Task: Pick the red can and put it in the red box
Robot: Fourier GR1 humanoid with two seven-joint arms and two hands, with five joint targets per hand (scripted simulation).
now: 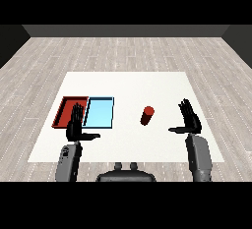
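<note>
Red can (147, 115) stands alone, nothing blocking it. Right hand (190, 120) at its 3 o'clock, left hand (76, 126) over the red tray (64, 109), both spread open. Light blue tray (100, 112) looks bare.

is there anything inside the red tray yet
No can in it: the red can stands on the table, right of the light blue tray. The red tray shows bare floor, but the left hand covers its near right corner.
</note>
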